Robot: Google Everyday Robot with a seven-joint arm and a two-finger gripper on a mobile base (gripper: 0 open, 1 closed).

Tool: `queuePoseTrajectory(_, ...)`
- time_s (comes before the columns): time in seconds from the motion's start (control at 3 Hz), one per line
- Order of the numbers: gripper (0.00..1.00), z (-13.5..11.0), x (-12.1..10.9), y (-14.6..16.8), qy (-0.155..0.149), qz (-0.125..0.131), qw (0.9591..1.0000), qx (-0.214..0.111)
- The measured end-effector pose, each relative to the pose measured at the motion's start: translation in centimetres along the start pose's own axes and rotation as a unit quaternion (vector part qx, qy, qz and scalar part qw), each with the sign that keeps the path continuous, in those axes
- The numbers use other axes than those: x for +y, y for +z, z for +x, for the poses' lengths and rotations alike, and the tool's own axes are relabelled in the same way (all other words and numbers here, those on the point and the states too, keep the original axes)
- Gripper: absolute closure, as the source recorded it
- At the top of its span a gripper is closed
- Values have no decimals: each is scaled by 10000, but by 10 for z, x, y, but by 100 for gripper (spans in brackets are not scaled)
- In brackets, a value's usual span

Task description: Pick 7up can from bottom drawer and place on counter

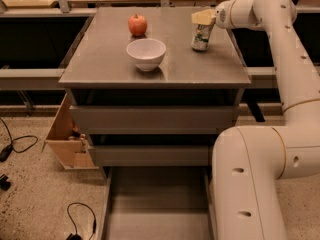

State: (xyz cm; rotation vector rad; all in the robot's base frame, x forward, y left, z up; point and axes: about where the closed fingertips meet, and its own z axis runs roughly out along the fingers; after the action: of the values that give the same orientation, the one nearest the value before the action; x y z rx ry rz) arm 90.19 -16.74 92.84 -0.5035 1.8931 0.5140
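The 7up can [201, 36] stands upright on the counter [105, 59] towards its right side. My gripper [203, 18] is right at the can's top, reaching in from the right, with its pale yellow tip over the can's upper end. The bottom drawer [157, 204] is pulled out at the foot of the cabinet, and its grey tray shows nothing inside.
A white bowl [146, 53] sits mid-counter and a red apple [137, 24] behind it. My arm's large white links [252, 184] stand beside the open drawer at the right. A wooden box [66, 136] leans at the cabinet's left. Cables [20, 144] lie on the floor.
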Motion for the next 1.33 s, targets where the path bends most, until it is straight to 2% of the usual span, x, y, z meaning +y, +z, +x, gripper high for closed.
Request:
queuePoseTrajectory(0.33, 50, 1, 1, 0, 0, 0, 10000, 0)
queuePoseTrajectory(1.0, 4, 1, 1, 0, 0, 0, 10000, 0)
queuePoseTrajectory(1.33, 0, 1, 1, 0, 0, 0, 10000, 0)
